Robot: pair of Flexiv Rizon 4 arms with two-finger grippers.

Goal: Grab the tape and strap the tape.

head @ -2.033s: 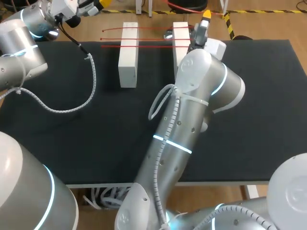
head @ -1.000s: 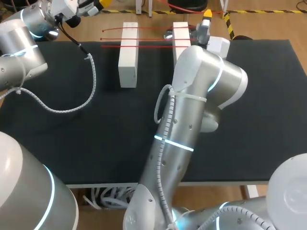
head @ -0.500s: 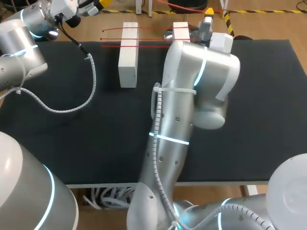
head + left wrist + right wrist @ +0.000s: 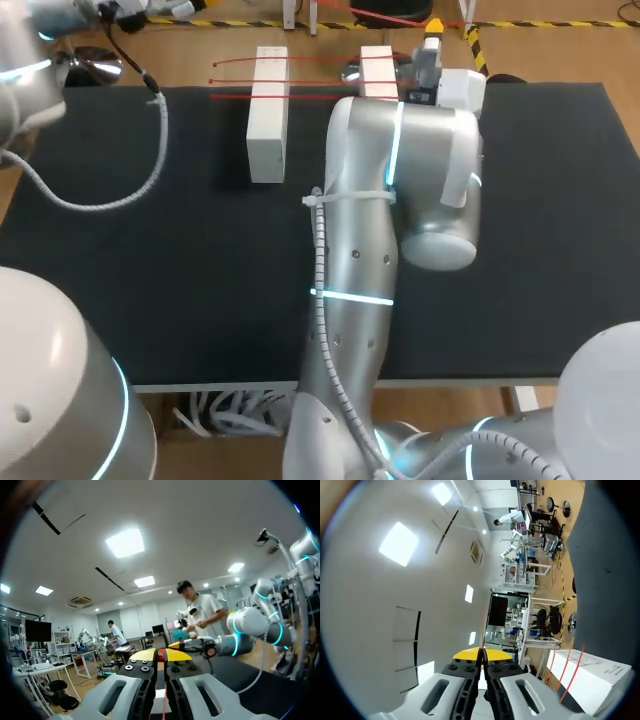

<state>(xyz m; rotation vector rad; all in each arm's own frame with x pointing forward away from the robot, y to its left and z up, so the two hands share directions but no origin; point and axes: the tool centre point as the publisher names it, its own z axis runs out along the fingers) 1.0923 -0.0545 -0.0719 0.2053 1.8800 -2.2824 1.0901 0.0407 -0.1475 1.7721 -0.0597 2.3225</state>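
Tape (image 4: pixel 483 625) sits pinched inside the right gripper (image 4: pixel 481 652), stretching ahead.

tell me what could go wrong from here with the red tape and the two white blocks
1. The right gripper and left gripper each have jaws shut on a thin red tape strand. Pulling harder could snap it or slip it out.
2. The right arm hangs over the right white rectangular block, hiding most of it from the head view. A swing might knock it and shift the strands lying across it.
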